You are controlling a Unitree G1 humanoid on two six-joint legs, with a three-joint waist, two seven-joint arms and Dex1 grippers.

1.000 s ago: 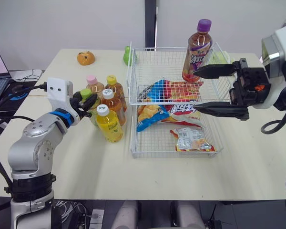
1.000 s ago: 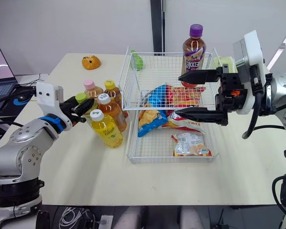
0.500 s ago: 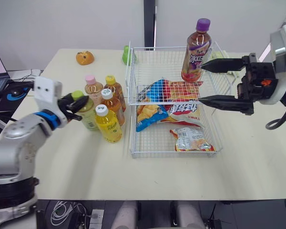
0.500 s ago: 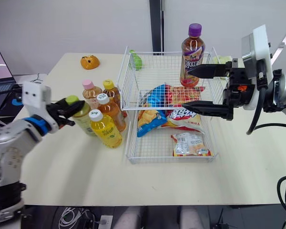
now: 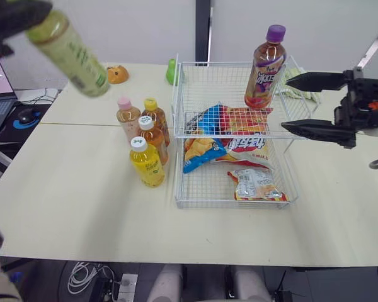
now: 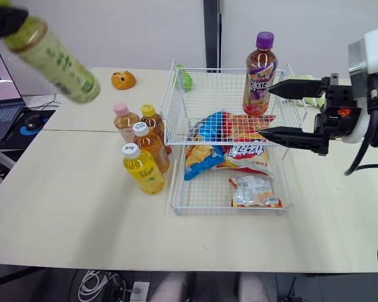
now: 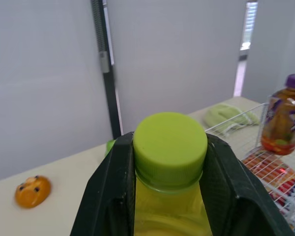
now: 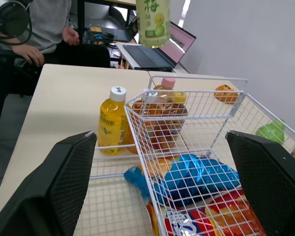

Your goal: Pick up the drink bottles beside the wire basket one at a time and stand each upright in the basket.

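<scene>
My left gripper (image 6: 3,22) is shut on a green-capped green tea bottle (image 5: 66,44), held tilted high over the table's far left. In the left wrist view its fingers (image 7: 113,187) clamp the neck just under the cap (image 7: 170,147). The wire basket (image 5: 236,204) holds a purple-capped tea bottle (image 5: 265,69) upright in its far right corner. Several bottles stand left of the basket: a pink-capped one (image 5: 126,113), two amber ones (image 5: 152,113) and a yellow one (image 5: 145,163). My right gripper (image 5: 286,102) hangs open at the basket's right side, apart from the purple-capped bottle.
Snack bags (image 5: 227,135) and a small packet (image 5: 255,185) lie in the basket. An orange toy (image 5: 118,75) and a green object (image 5: 171,72) sit at the table's far edge. A laptop (image 6: 0,94) and mouse (image 5: 26,116) are at the left. A seated person (image 8: 34,29) is beyond the table.
The left gripper has lifted the green-capped bottle out of the cluster, up and to the far left. The right gripper has drawn back to the right, away from the purple-capped bottle.
</scene>
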